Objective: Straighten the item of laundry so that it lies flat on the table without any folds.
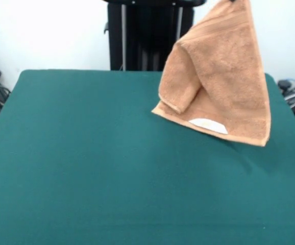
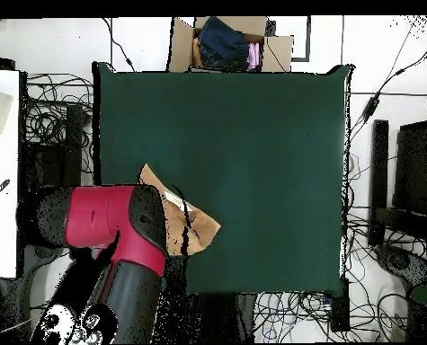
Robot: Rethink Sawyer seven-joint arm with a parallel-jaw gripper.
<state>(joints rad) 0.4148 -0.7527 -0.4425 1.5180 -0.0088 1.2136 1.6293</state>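
One corner of the towel [image 1: 224,87] hangs high above the surface [image 1: 86,168], so we see it drape folded (label low). We cannot tell the fingers' state; they sit out of frame.

Orange-tan terry towel [image 1: 224,87] with plain woven bands of the same hue along its edges; small white label [image 1: 207,125] near the lower hem. Dark green, felt-like bench [image 1: 96,168], uniform, without pattern. Black pedestal [image 1: 147,35] with pale grey vertical strips, against a white wall [image 1: 45,30]. Red arm [image 2: 109,220] with black joint sections, seen from overhead. Brown cardboard box [image 2: 185,40] beyond the bench, containing dark navy and pink fabric. Black cables [image 2: 50,117] over a white floor
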